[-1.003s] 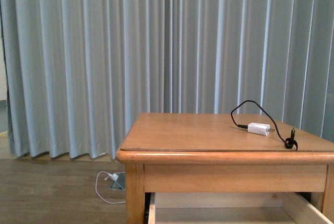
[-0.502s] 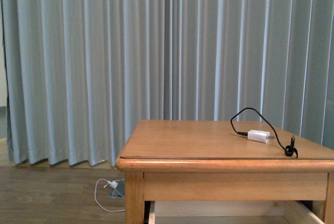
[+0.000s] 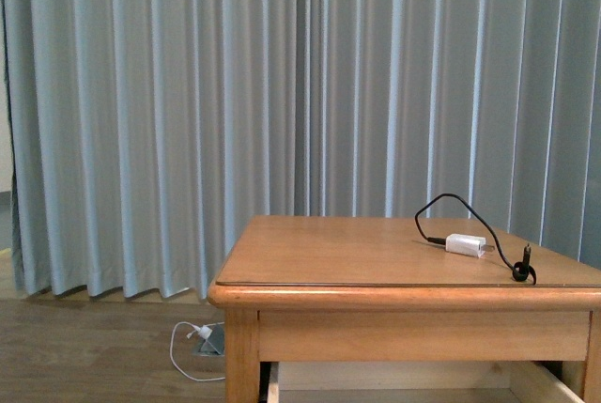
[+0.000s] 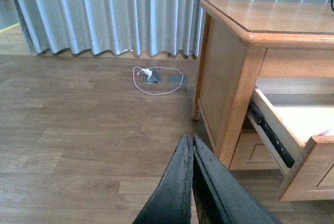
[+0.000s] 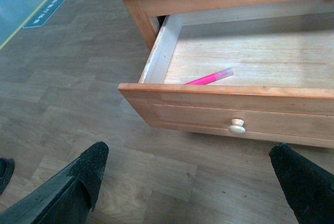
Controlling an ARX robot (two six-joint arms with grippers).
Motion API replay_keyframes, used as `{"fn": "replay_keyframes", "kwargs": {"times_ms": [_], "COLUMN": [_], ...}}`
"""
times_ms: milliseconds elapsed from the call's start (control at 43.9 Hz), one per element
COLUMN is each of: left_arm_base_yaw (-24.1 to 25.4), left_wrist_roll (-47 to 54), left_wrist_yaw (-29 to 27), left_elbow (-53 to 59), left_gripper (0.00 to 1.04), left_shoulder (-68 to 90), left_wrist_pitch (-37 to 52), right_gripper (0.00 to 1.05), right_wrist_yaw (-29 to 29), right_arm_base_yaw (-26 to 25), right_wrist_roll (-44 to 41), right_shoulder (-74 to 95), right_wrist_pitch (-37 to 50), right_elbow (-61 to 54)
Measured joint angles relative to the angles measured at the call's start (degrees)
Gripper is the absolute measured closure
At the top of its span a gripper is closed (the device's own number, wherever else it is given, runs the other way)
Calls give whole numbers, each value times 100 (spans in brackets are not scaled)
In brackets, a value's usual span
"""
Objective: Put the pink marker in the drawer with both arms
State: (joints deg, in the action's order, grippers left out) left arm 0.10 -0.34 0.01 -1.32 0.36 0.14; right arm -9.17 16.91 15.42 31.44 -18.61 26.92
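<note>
Checking, we saw the pink marker [image 5: 210, 77] lying inside the pulled-out drawer [image 5: 198, 110], near its front wall, so placement looked done. Our right gripper [image 5: 188, 153] hung spread wide and empty, likely free to push the front; left gripper [image 4: 191, 139] was clenched on nothing beside the nightstand [image 4: 224, 67].

Perhaps a bedroom: nightstand [image 3: 329, 253], curtains [image 3: 188, 93], wood floor [image 4: 78, 119]

Wooden drawer [image 5: 182, 113], plastic pink marker [image 5: 209, 77], cloth curtain [image 3: 188, 93]

Pink marker [image 5: 209, 77] flat inside open drawer [image 5: 219, 110]
</note>
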Motion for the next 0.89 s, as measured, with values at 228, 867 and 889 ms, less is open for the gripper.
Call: {"fn": "replay_keyframes", "kwargs": {"times_ms": [228, 867, 889], "left_arm_base_yaw": [0, 0, 0], "left_wrist_roll": [-2, 9, 9], "left_wrist_yaw": [0, -2, 0], "left_elbow": [2, 2, 0], "left_gripper": [90, 6, 6], "left_shoulder": [-9, -11, -11], "left_wrist_pitch": [-2, -7, -7], "right_gripper": [8, 8, 8], "right_wrist_yaw": [2, -28, -46], "right_arm_base_yaw": [2, -1143, -1180], "right_wrist_roll": [0, -885, -929], "right_shoulder": [-2, 2400, 2524], "right_wrist_pitch": [2, 326, 363], "right_elbow": [-2, 444, 450]}}
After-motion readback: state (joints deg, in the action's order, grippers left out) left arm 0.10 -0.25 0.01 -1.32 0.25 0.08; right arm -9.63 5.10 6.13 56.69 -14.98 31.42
